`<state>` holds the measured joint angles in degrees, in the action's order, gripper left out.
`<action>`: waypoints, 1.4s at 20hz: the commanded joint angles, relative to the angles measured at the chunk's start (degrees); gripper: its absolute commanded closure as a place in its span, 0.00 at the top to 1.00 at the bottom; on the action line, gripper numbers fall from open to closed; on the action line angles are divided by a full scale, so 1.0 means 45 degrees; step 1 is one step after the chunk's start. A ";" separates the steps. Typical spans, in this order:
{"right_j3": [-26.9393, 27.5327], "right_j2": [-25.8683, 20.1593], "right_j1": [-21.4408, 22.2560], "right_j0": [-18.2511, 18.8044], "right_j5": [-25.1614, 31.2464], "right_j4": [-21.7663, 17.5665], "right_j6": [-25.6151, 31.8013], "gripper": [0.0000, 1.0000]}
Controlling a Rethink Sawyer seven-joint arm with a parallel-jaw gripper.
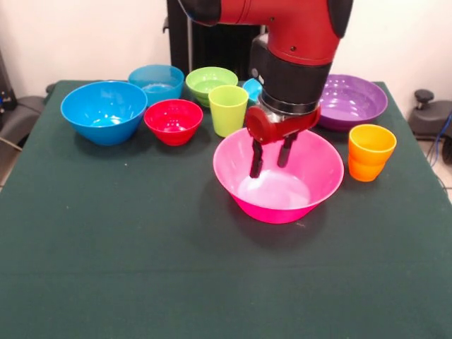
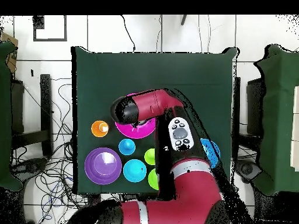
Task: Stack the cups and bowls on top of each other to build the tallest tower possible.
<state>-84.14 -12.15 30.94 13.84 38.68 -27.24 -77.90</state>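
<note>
The tower is not yet begun: the huge pink bowl [image 1: 279, 182] stands alone near the middle of the bench [image 1: 141, 268] with nothing inside it, so it looks to be the base and the first stacking step is in hand. The gripper [image 1: 271, 159] hangs inside the bowl's mouth, over its far left part, tips above the pale floor and apparently not touching it.

The fingers [image 1: 257, 164] are spread fully, with a clear gap showing between the two dark tips, and they hold nothing. Whether either one brushes the bowl's inner wall cannot be told.

The other pieces wait along the far side. In the front view, from left to right, stand the large blue bowl [image 1: 104, 111], the small blue bowl [image 1: 156, 82], the red bowl [image 1: 173, 120], the lime green bowl [image 1: 210, 82] and the lime green cup [image 1: 228, 109]. A sliver of cyan bowl [image 1: 252, 89] shows behind the arm, with the purple bowl [image 1: 351, 100] at the far right. The orange cup [image 1: 370, 151] stands just right of the pink bowl, apart from it.

The next move probably calls for lifting clear of the pink bowl, travelling to one of these pieces, and gripping its rim with one finger inside and one outside, then setting it centred in the base.
</note>
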 commanded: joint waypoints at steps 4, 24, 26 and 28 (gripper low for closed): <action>0.1908 0.1513 -0.0893 -0.1282 0.3734 0.1193 -0.3812 1.00; 0.4340 0.1803 -0.2241 -0.1377 0.3815 0.2749 -0.6356 1.00; 0.4545 0.1870 -0.2213 -0.1367 0.3236 0.2903 -0.6844 1.00; 0.4440 0.1964 -0.2040 -0.1378 0.2611 0.2913 -0.7104 1.00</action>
<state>-67.76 -0.97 23.85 7.32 56.51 -15.92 -99.71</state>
